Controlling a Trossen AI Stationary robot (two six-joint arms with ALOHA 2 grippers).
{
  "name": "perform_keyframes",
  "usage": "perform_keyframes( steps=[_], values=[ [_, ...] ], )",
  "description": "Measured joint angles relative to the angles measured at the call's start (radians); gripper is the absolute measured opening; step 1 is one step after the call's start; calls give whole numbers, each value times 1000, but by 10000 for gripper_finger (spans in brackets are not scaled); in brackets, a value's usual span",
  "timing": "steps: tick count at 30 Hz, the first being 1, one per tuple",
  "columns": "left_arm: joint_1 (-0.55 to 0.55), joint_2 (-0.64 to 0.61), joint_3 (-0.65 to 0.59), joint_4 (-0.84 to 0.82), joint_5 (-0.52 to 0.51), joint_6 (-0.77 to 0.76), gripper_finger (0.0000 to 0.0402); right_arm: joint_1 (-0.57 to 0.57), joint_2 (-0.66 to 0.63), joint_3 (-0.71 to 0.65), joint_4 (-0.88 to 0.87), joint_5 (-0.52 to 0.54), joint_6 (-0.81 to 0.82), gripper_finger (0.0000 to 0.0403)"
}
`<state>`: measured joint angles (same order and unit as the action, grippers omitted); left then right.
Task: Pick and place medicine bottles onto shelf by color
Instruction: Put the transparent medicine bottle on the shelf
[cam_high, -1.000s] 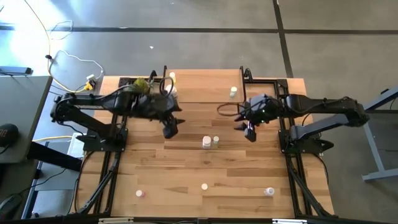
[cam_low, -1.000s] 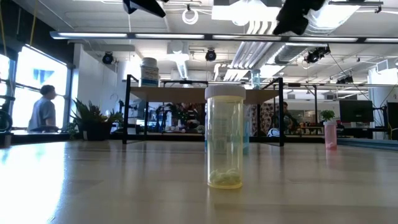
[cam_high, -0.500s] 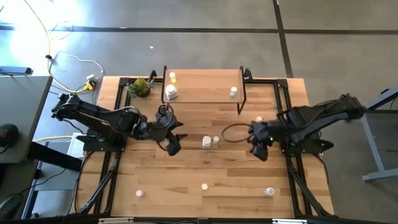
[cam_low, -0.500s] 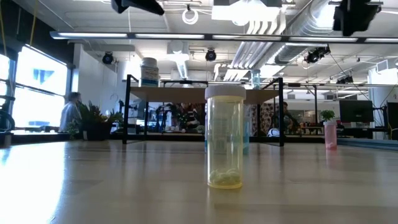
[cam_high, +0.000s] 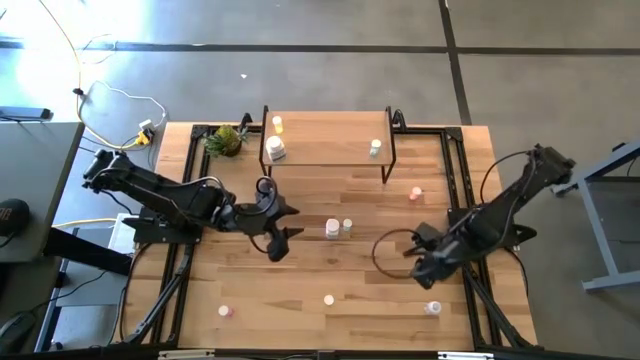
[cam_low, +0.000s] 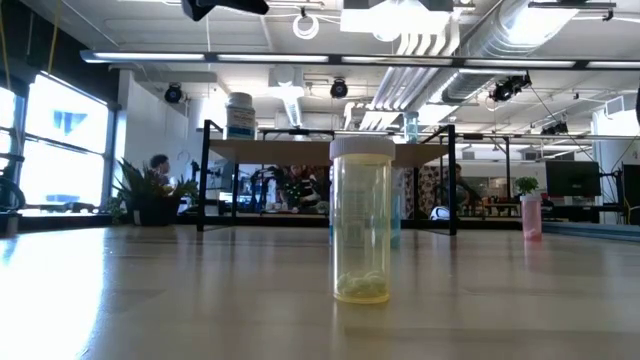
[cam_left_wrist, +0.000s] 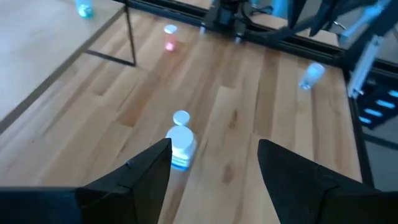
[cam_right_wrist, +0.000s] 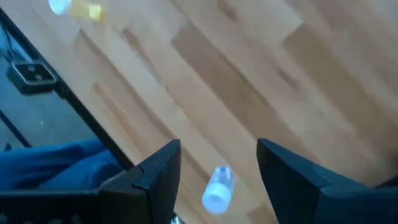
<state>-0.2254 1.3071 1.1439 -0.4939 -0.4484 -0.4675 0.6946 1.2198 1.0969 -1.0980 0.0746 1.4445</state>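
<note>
Right wrist view: open, empty right tool (cam_right_wrist: 217, 186) hovers above a toppled bottle (cam_right_wrist: 217, 189).

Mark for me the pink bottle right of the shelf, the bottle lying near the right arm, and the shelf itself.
pink bottle (cam_high: 416, 193), high view, on its cap.
lying bottle (cam_high: 433, 308), high view, on the middle of its body.
shelf (cam_high: 325, 143), high view, on a bare part of the wooden board.

Even, bright daylight fills the scene, with window glare at the low view's left edge, soft sheen on the surface (cam_low: 150, 300), faint shadows, and both wrist views blurred beyond the jaws.
</note>
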Motion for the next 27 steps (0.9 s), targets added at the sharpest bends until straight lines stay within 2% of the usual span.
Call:
perform_keyframes(
  steps=[4, 11, 27],
  values=[
    [-27, 0, 0, 0, 3, 32, 227, 65, 44, 0, -1, -4, 99, 202],
    [-61, 0, 0, -1, 3, 34, 227, 166, 139, 0, -13, -81, 250, 217],
    [-111, 0, 0, -1, 11, 27, 227, 311, 313, 0, 75, -85, 505, 220]
  ],
)
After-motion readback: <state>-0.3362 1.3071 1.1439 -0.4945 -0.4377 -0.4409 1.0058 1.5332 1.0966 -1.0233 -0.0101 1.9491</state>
